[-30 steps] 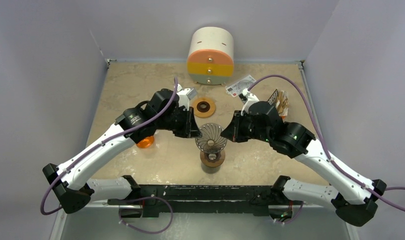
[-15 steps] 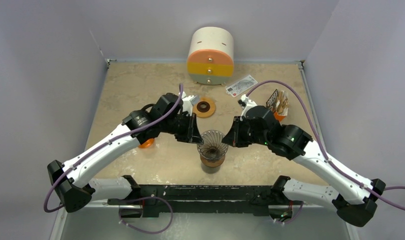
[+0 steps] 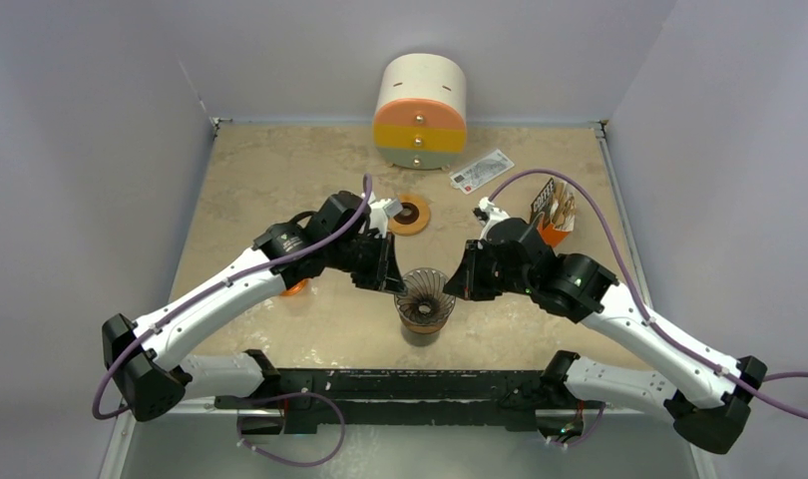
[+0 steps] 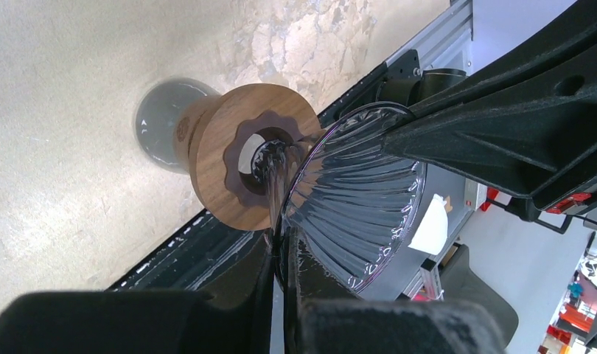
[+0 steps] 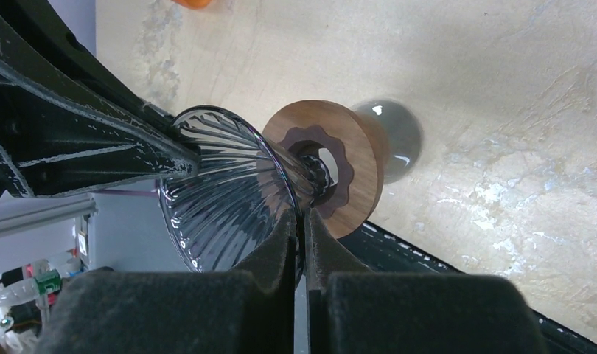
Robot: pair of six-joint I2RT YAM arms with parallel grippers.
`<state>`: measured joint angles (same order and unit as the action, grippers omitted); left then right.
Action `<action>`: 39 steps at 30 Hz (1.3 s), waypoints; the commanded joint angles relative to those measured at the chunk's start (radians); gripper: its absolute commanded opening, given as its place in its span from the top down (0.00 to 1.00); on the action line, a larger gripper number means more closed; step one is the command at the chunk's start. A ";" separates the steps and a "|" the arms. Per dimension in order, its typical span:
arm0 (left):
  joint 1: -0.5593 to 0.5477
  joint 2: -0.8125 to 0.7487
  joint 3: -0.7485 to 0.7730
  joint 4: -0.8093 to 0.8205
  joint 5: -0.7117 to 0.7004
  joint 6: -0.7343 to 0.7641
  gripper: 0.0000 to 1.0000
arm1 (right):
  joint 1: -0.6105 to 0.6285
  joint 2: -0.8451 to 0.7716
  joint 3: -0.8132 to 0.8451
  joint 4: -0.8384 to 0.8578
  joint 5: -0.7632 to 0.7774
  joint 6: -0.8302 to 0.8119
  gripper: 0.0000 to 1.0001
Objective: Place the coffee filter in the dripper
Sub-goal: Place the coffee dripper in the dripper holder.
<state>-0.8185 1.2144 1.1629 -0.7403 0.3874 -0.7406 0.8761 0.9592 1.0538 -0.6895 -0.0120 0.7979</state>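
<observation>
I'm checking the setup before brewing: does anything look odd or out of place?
Only this: the glass dripper holds no filter, while left fingers and right fingers pinch its rim from opposite sides over the wooden stand.

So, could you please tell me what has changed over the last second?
Both arms carried the glass dripper nearer and down to the wooden stand, and its tip now sits at the stand's hole. The left pincer and right pincer stayed shut on its rim. The stand, the drawer box and the ring behind did not move.
</observation>
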 commanded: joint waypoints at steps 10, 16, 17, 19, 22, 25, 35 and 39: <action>0.001 0.036 -0.023 0.025 0.025 0.036 1.00 | -0.001 -0.001 -0.050 0.024 0.045 0.003 1.00; 0.000 0.053 -0.025 0.004 0.002 0.051 1.00 | -0.001 0.004 -0.084 0.021 0.047 0.004 1.00; 0.001 0.057 -0.025 0.001 0.000 0.053 1.00 | -0.002 0.005 -0.092 0.020 0.048 0.004 1.00; 0.001 0.065 -0.027 -0.002 -0.001 0.059 1.00 | 0.000 0.003 -0.110 0.023 0.045 0.008 1.00; 0.000 0.083 -0.030 -0.002 0.008 0.064 1.00 | 0.000 0.000 -0.133 0.026 0.046 0.011 1.00; -0.005 0.097 -0.035 -0.005 0.003 0.070 1.00 | 0.001 0.000 -0.151 0.027 0.043 0.013 1.00; -0.037 0.122 -0.067 -0.013 -0.032 0.074 1.00 | 0.001 -0.003 -0.229 0.041 0.024 0.027 1.00; -0.051 0.126 -0.089 -0.005 -0.037 0.066 1.00 | 0.003 -0.009 -0.260 0.050 0.015 0.038 1.00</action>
<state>-0.8303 1.2938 1.1366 -0.7120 0.3794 -0.7136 0.8700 0.9134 0.8726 -0.5529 0.0025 0.8387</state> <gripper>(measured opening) 0.029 0.026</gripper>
